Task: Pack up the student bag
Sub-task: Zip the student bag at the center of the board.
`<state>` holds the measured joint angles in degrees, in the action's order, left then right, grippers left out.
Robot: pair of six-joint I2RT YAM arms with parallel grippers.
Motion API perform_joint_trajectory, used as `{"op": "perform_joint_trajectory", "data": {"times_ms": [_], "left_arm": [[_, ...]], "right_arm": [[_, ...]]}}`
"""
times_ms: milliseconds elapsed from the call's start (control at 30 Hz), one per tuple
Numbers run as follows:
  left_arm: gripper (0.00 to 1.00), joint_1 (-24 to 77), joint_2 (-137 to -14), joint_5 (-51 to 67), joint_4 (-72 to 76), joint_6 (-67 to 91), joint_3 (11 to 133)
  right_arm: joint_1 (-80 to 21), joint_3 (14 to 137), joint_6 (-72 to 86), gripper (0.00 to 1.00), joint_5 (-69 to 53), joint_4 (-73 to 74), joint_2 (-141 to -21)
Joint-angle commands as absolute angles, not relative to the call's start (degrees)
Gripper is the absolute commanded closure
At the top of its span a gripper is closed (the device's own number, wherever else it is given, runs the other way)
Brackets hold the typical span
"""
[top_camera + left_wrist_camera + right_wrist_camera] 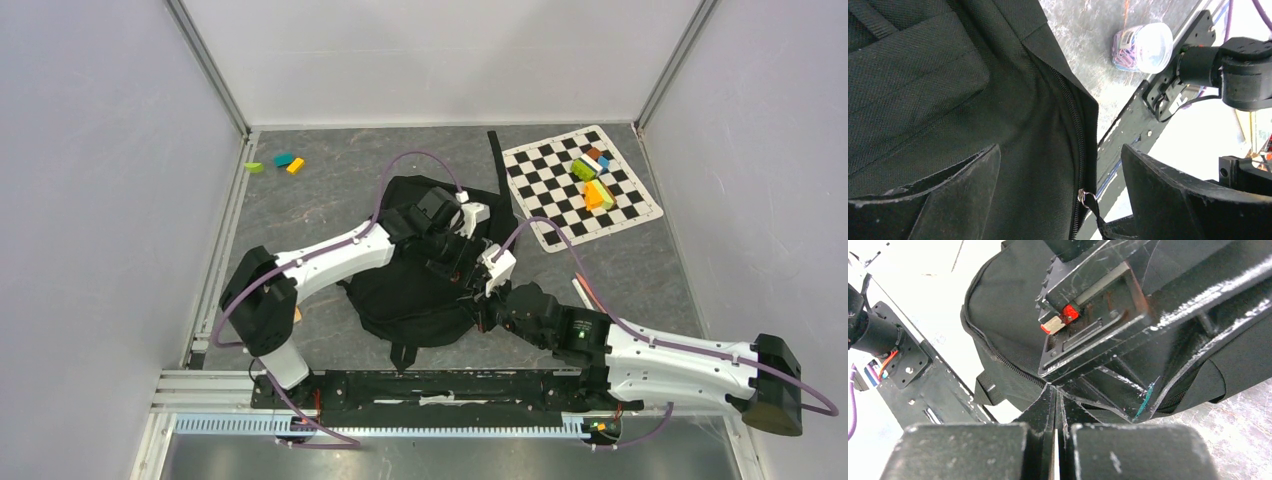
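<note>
The student bag point(400, 290) lies in the middle of the table, black and soft, with a long strap point(496, 160) running toward the back. My left gripper point(455, 240) hangs over the bag's right half. In the left wrist view it point(1063, 195) is open, its fingers point(958, 200) astride the bag's zipper line, with the silver zipper pull point(1087, 196) and its black tab between them, the tab held in my right gripper's tips. My right gripper point(485, 285) sits at the bag's right edge. Seen from the right wrist it point(1055, 400) is shut, tips against the bag's zippered rim point(1008, 365), right beneath the left gripper's body point(1098, 315).
A checkered mat point(545, 160) with several coloured blocks point(594, 180) lies at the back right. More blocks point(275, 162) lie at the back left. A clear tub of paper clips point(1143, 47) stands near the base rail point(440, 385). A thin white and red stick point(583, 290) lies right of the bag.
</note>
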<state>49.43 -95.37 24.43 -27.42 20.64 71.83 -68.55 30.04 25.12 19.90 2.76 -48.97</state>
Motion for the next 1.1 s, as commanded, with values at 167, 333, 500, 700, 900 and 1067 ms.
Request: {"op": "perform_joint_trajectory", "data": {"times_ms": [167,333,500,700,900,1067], "left_arm": [[0.09,52.72,-101.54,24.72,-38.61,13.07,79.69],[0.18,53.25,-104.16,21.69,-40.53,12.57,81.78],[0.14,53.84,-105.34,21.27,-40.63,12.57,81.61],[0.32,55.01,-107.44,18.98,-42.19,11.59,81.18],[0.77,55.13,-107.4,23.65,-37.49,14.58,80.6],[0.98,55.19,-107.47,26.63,-30.36,18.73,80.94]], "right_arm": [[-68.39,30.32,24.06,1.0,20.74,-0.16,-48.79],[-68.37,29.76,23.95,1.0,21.22,-0.11,-47.66],[-68.38,28.87,24.12,1.0,22.22,-0.17,-46.81],[-68.38,27.78,24.37,1.0,22.37,-0.21,-46.93],[-68.38,27.39,24.91,1.0,22.04,-0.71,-47.34],[-68.38,27.26,25.57,1.0,21.99,-1.27,-46.67]]}}
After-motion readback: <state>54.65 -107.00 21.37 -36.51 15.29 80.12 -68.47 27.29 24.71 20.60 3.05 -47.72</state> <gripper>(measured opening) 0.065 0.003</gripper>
